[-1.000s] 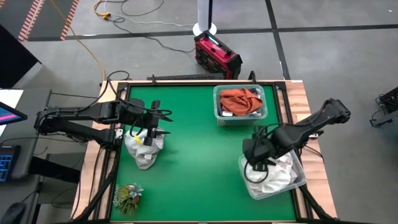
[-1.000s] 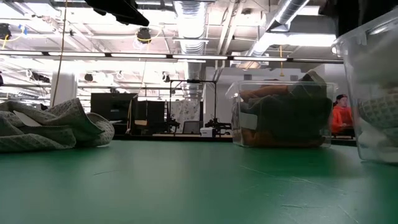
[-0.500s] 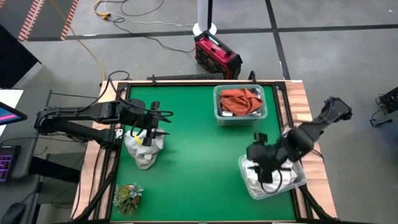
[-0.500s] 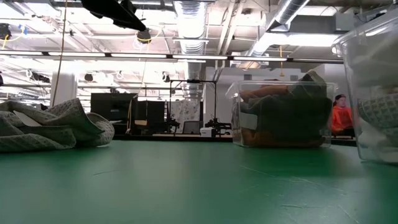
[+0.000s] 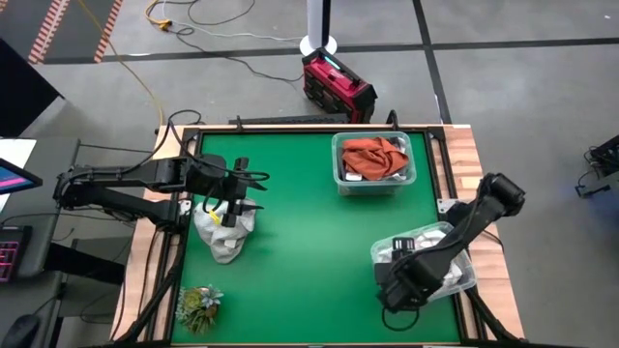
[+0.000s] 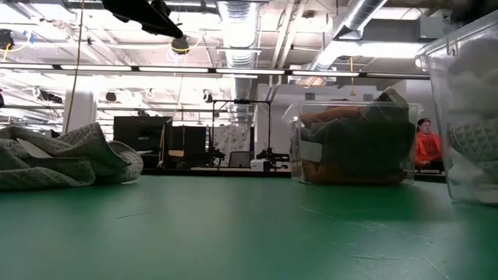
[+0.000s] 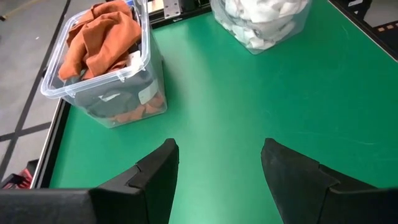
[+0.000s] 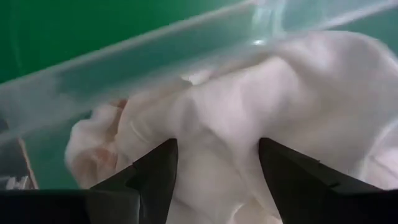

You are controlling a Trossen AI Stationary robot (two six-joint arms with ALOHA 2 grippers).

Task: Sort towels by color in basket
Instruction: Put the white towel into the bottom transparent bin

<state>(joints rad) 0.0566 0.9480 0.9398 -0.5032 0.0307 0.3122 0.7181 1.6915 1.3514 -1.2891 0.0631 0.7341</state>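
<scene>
Scene: a green desk (image 5: 309, 222) with two clear bins and a loose heap of towels.
Left gripper (image 5: 235, 193): fingers spread and empty, hanging well above the pale heap of towels (image 5: 222, 230) at the desk's left side.
Right gripper (image 5: 398, 290): fingers apart, gripping nothing, low at the near edge of the near-right bin (image 5: 426, 273), facing the white towels (image 8: 249, 137) packed inside.
Sorted so far: rust-orange towel (image 5: 375, 157) lies in the far bin (image 5: 374, 164) over darker cloth; whites fill the near-right bin.
Step in hand: by the look of it, the right arm's reach down into the near-right bin.
Doing it well: drop straight down, pinch one raised fold only, lift until it hangs free, then judge its colour before choosing a bin.
Bystander: leafy tuft (image 5: 199, 305) at the near-left corner, not to be sorted.
</scene>
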